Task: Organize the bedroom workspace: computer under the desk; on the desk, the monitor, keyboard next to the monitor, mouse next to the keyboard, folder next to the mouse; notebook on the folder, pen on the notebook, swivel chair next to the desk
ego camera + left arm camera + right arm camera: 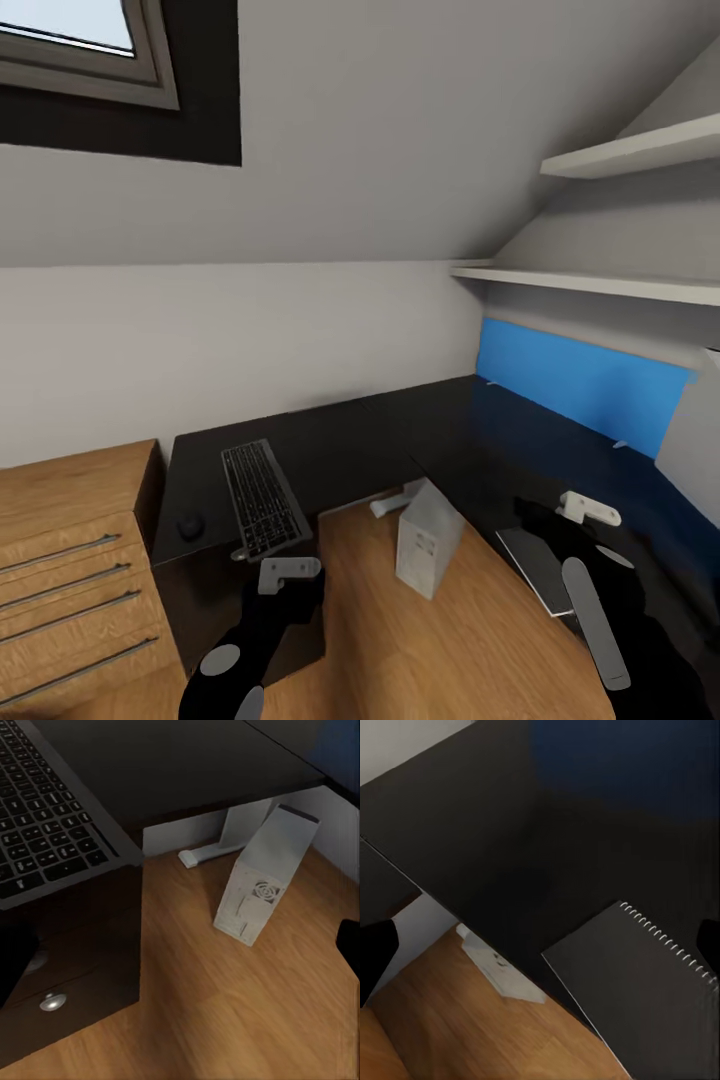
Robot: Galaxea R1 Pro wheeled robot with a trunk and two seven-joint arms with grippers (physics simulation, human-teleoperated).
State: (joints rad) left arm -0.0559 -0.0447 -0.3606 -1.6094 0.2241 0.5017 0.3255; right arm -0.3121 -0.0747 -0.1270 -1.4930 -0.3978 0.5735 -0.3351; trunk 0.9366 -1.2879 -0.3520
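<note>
Both tools, left [290,572] and right [590,511], hang apart and empty; keyboard [263,497], mouse [190,526], notebook [540,566] on table [380,440], computer [428,536] upright on the floor beside it, folder stacking pending

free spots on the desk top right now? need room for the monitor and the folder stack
The widest bare stretch of the desk is the corner, between the keyboard and the notebook, back to the wall. More bare room runs along the blue wall panel. The left wing is partly taken: the mouse and keyboard take the left part of it. The right pincer hangs over the notebook.
</note>
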